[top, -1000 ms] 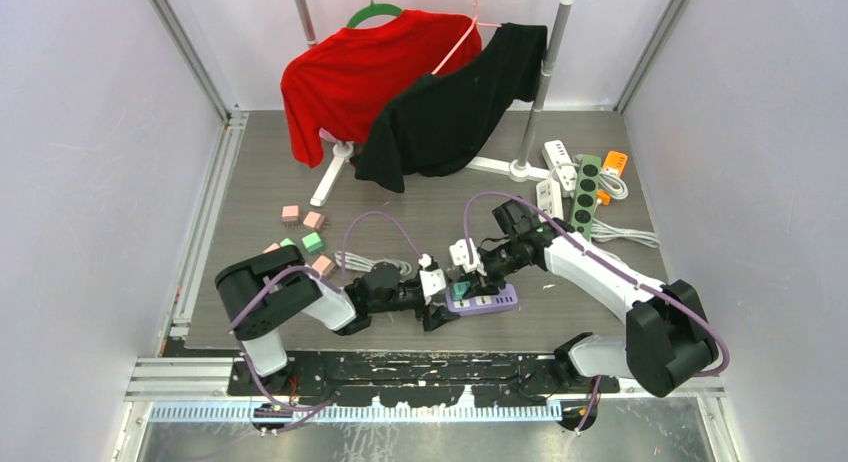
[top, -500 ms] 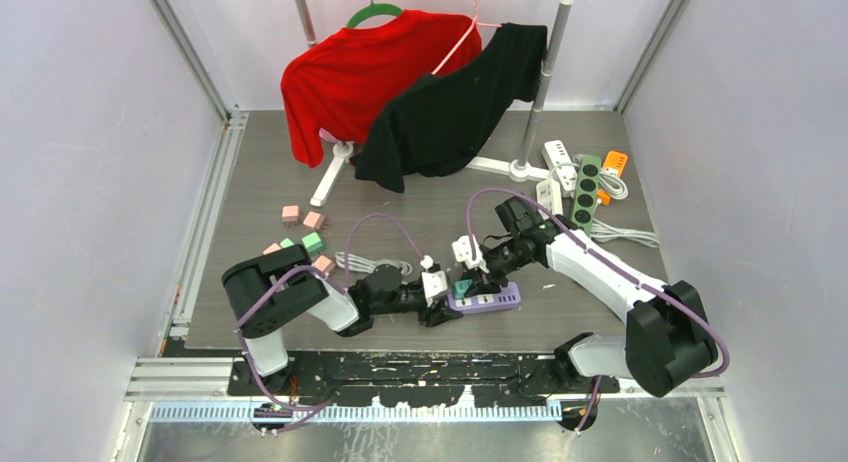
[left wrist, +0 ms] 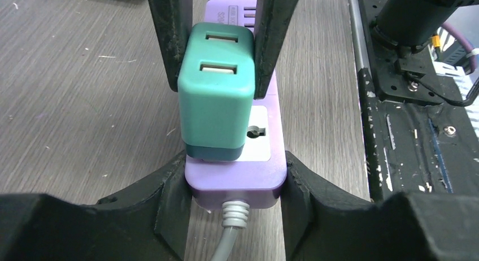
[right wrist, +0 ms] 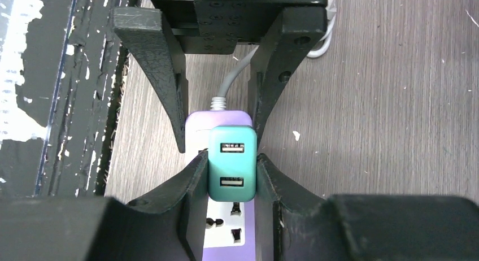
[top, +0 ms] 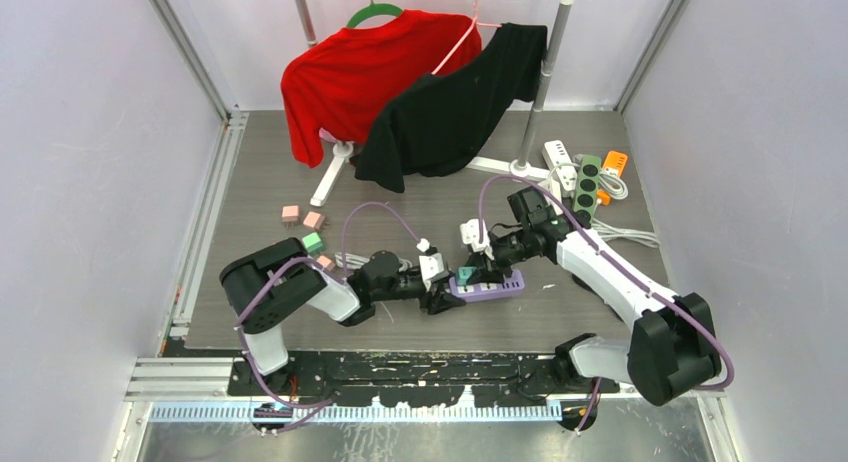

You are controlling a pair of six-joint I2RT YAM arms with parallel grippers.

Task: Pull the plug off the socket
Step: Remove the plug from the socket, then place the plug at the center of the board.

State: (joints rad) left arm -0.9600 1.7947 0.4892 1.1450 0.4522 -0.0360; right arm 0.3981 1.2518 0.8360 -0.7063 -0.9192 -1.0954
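Both grips set. Left gripper [left wrist: 234,176] clamps the purple socket strip [left wrist: 237,188] at its left, cord end. Right gripper [right wrist: 231,166] pinches the seated teal plug [right wrist: 231,151]. Next: pull the plug straight out while bracing the strip.

Teal two-port plug [left wrist: 217,97], upright on the flat purple socket strip [left wrist: 248,185]

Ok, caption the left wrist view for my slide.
Left gripper clamps the purple power strip while the right gripper pinches the teal plug seated in it.
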